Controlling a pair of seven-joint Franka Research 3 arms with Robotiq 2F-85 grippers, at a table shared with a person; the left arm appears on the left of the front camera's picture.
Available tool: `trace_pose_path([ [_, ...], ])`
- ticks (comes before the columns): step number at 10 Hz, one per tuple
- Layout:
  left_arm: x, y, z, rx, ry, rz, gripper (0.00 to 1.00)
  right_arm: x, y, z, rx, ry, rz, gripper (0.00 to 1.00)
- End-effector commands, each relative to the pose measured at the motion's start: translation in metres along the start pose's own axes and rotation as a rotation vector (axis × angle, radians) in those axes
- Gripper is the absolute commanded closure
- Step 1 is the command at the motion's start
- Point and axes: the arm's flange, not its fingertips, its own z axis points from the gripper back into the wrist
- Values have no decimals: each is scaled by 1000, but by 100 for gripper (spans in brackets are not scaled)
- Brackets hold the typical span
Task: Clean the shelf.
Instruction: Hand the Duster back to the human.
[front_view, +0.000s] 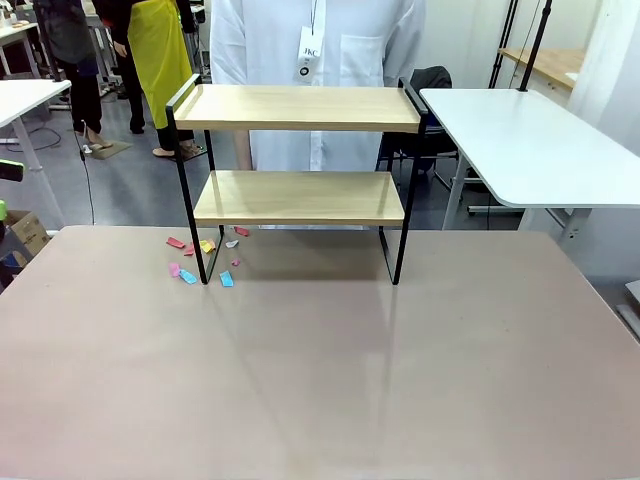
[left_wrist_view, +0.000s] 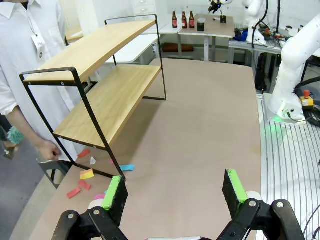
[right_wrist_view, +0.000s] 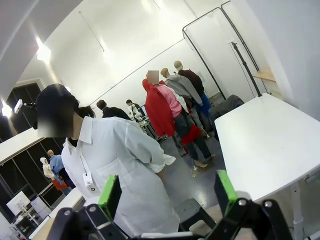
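Both our claws, left and right, hang open and empty, and paper bits lie under the shelf.

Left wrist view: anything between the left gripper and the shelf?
Paper scraps. The left gripper hangs open over the table, and the shelf stands beyond it with both boards bare. Small coloured paper scraps lie on the table by the shelf's near leg.

Shelf: matt light wood boards on thin black metal frame. Counter: smooth, faintly glossy taupe top. Scraps: coloured paper.
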Motion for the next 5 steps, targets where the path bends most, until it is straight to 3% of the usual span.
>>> trace_pose_path([
  [1, 0, 1, -1, 1, -29, -20, 0, -1, 1, 1, -2, -1, -1, 0],
  [5, 0, 1, -1, 1, -29, -20, 0, -1, 1, 1, -2, -1, -1, 0],
])
